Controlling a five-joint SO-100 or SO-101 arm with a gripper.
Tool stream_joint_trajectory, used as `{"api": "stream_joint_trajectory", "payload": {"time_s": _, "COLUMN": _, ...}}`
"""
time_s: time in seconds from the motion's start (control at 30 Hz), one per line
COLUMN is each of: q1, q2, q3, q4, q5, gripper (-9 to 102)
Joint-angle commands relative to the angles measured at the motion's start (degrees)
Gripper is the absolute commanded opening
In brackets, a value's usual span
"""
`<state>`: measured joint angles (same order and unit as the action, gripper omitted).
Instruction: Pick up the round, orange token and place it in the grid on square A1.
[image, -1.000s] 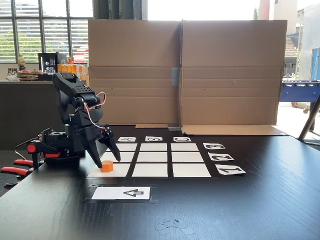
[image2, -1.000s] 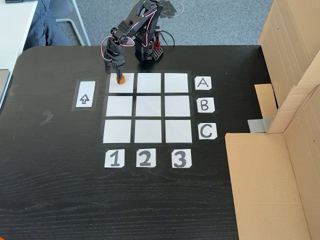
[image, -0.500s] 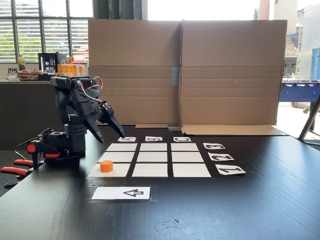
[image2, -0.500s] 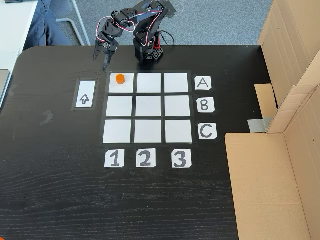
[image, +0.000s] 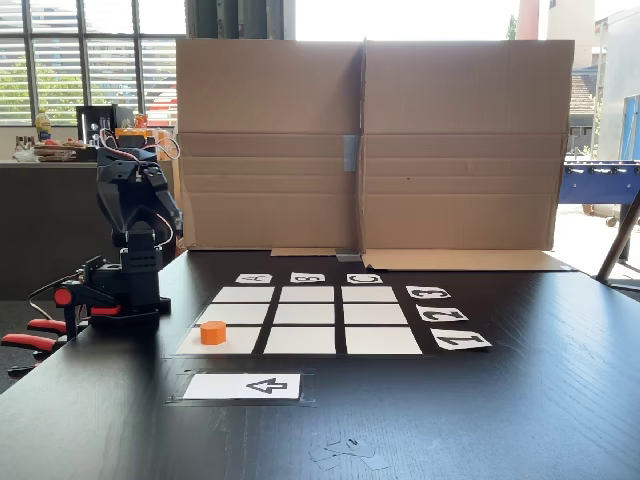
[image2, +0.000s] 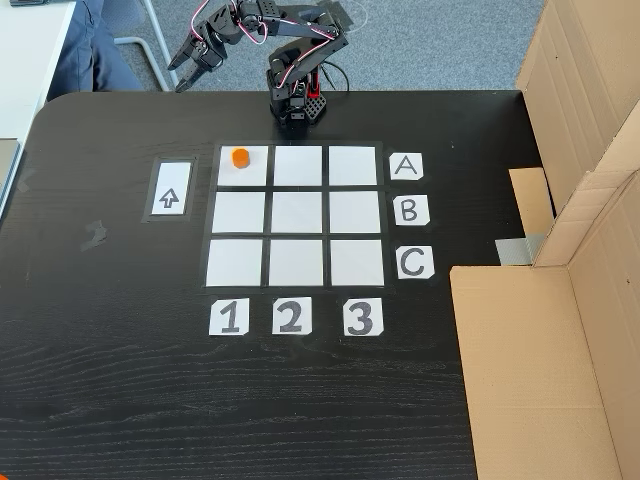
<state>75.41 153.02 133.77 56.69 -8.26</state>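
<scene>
Token (image2: 240, 157) sits upright in A1 (image2: 244, 169), the corner cell of the grid (image2: 296, 214) sharing row A and column 1, near its upper edge. Claw (image2: 187, 72) raised past the counter (image2: 100, 330) edge, jaws apart, empty. Token judged light, rigid, smooth; pinch across its curved sides.

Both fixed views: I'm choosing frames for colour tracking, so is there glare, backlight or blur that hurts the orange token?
Low fixed view: bright windows backlight the scene, the black table shows sheen, yet the small round orange token stays sharp. High fixed view: even light, token crisp on its white cell, open end effector slightly soft.
</scene>
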Motion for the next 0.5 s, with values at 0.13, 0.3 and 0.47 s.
{"api": "stream_joint_trajectory", "payload": {"time_s": 0.13, "q1": 13.27, "q2": 8.35, "q3": 10.99, "q4": -0.35, "q5": -0.09, "gripper": 19}}
{"api": "stream_joint_trajectory", "payload": {"time_s": 0.3, "q1": 19.6, "q2": 15.73, "q3": 21.09, "q4": -1.85, "q5": -3.08, "gripper": 16}}
{"api": "stream_joint_trajectory", "payload": {"time_s": 0.47, "q1": 22.5, "q2": 19.34, "q3": 27.07, "q4": -2.81, "q5": -3.16, "gripper": 15}}
